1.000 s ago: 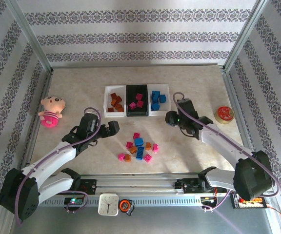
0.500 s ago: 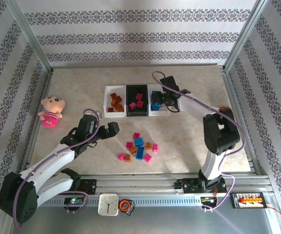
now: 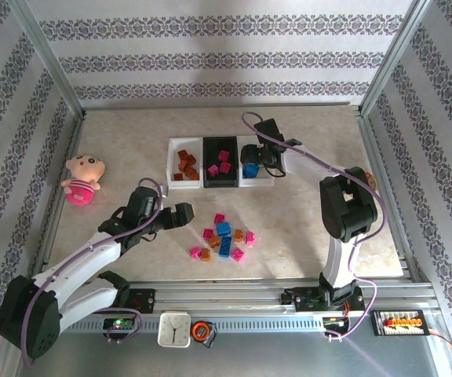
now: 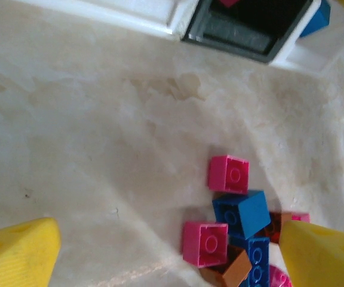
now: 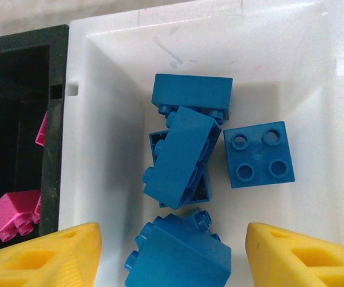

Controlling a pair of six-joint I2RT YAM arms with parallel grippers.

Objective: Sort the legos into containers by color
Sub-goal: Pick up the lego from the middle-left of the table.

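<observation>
Three joined containers sit mid-table: a left white tray (image 3: 172, 159) with orange-brown legos, a black tray (image 3: 220, 180) with magenta ones, and a right white tray (image 3: 267, 147) with blue ones. My right gripper (image 3: 251, 159) hovers over that right tray (image 5: 118, 54), open. A blue brick (image 5: 178, 254) lies loose between its yellow fingers (image 5: 46, 257), beside other blue bricks (image 5: 181, 152). A mixed pile of loose legos (image 3: 224, 238) lies nearer me. My left gripper (image 3: 185, 214) is just left of it, open and empty (image 4: 166, 254), with a magenta brick (image 4: 205, 243) and a blue brick (image 4: 246, 212) ahead.
A pink plush doll (image 3: 82, 177) lies at the far left. Metal frame posts and patterned walls close in the table on three sides. A white clock (image 3: 174, 329) and a tape measure (image 3: 202, 331) rest on the rail at the near edge.
My right arm swung from right of the pile to over the right white tray and opened, leaving a blue brick there. My left gripper edged toward the pile.
</observation>
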